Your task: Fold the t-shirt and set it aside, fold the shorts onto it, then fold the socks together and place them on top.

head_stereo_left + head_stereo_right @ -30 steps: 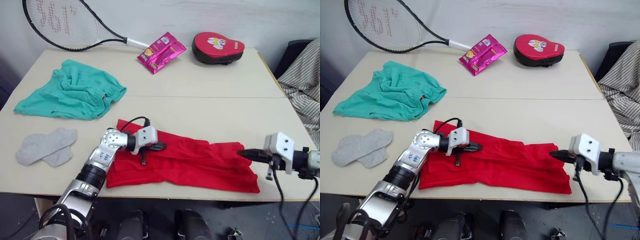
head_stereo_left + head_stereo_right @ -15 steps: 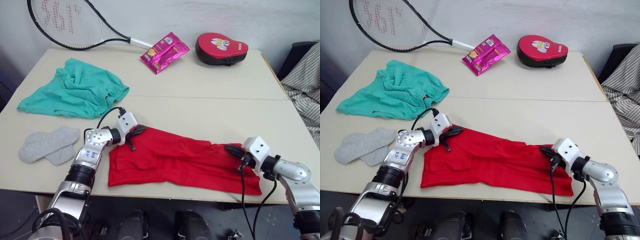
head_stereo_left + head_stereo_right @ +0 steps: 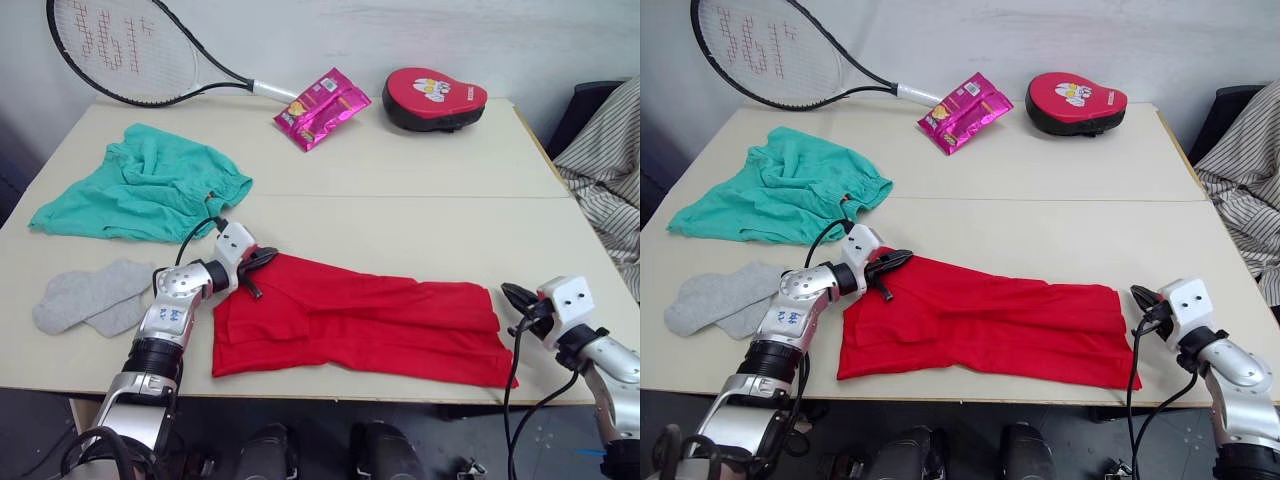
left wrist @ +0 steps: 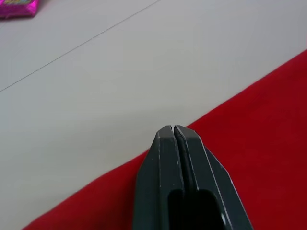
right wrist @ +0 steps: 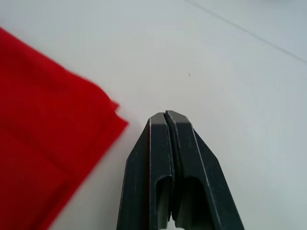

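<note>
Right gripper (image 3: 512, 294), jaws closed empty, has withdrawn off the bright red cloth t-shirt (image 3: 370, 320); left gripper (image 3: 262, 256) closed at its upper-left edge; fold unfinished.

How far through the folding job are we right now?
Early. The t-shirt lies as a long strip along the table's front, partly folded, not set aside. The left tool is shut at its left end; the right tool is shut beside its right end, on bare table. The shorts lie crumpled and the socks loose, both still to fold and stack.
</note>
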